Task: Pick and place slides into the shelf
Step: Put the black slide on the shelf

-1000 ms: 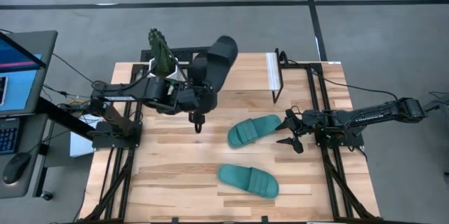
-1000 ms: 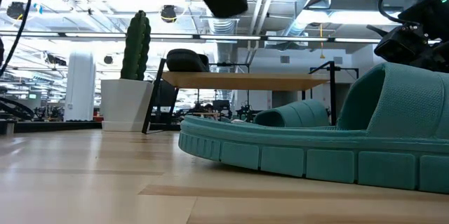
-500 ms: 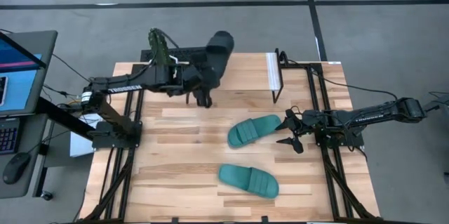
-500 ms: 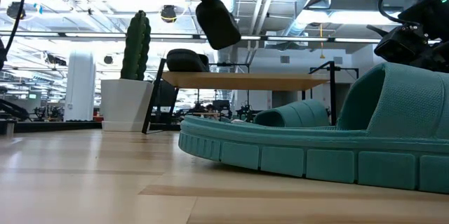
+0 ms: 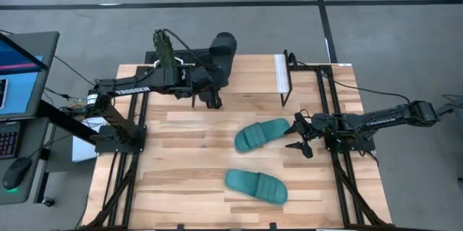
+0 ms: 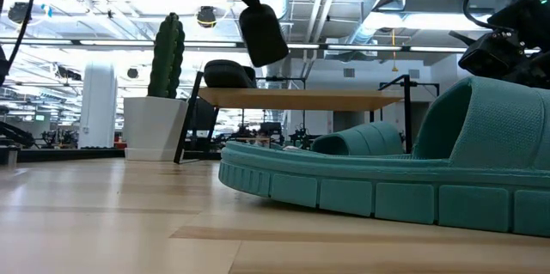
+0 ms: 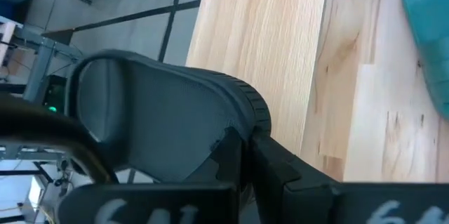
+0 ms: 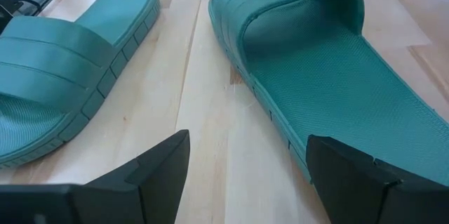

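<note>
The plank table [image 5: 181, 166] carries the shelf [image 5: 246, 79] along its far edge: a low rack with a pale wooden top, thin black legs and a white end. The left arm reaches over that rack, and its left gripper [image 5: 211, 95] is clamped on the edge of a black slide [image 5: 223, 53]; the low view shows the slide hanging above the shelf top, toe end tilted down. The open bay lies below and just short of the held slide, but the coming move seems to turn on lowering it onto the shelf top. Another dark slide [image 6: 229, 74] already sits on the rack. Two teal slides, one [image 5: 262, 133] near the right gripper [image 5: 302, 135] and one [image 5: 256, 186] nearer the front, lie flat on the boards; they look like soft ribbed foam with a broad strap. The right gripper rests spread apart, pointing at the nearer teal slide.
</note>
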Controlling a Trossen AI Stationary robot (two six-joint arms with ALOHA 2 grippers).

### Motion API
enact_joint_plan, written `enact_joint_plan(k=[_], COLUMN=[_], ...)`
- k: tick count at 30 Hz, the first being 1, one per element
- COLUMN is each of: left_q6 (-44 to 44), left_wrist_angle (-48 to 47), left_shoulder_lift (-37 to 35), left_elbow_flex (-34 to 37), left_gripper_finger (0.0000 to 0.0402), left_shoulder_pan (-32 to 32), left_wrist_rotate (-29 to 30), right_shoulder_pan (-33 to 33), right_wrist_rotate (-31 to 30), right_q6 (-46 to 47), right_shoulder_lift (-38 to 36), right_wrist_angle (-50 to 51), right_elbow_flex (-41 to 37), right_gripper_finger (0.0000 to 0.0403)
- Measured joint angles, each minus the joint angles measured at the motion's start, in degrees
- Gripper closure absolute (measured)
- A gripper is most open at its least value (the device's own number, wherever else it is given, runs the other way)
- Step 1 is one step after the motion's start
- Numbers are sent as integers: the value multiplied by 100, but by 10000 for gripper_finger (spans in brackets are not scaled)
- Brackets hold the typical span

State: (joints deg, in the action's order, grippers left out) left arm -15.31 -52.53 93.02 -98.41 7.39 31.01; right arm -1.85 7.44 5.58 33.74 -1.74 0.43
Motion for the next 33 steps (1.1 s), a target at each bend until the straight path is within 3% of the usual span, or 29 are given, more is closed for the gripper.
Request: enact_joint_plan(k=[11, 20, 33], left_q6=[-267, -273, -293], left_wrist_angle=[397, 411, 555], left_shoulder_lift=[675, 1192, 1219], left_elbow_flex=[-2, 4, 22], left_gripper_finger=[402, 401, 401], left_shoulder_pan=[-336, -339, -316], left_wrist_rotate=[936, 1066, 913], right_shoulder_pan=[-2, 1, 1], right_wrist_rotate=[0, 0, 0], right_q6=[0, 0, 0], right_shoulder_lift=[-1, 0, 0], right_wrist_angle=[-19, -18, -20], right_elbow_flex=[2, 2, 2], right_gripper_finger=[133, 133, 133])
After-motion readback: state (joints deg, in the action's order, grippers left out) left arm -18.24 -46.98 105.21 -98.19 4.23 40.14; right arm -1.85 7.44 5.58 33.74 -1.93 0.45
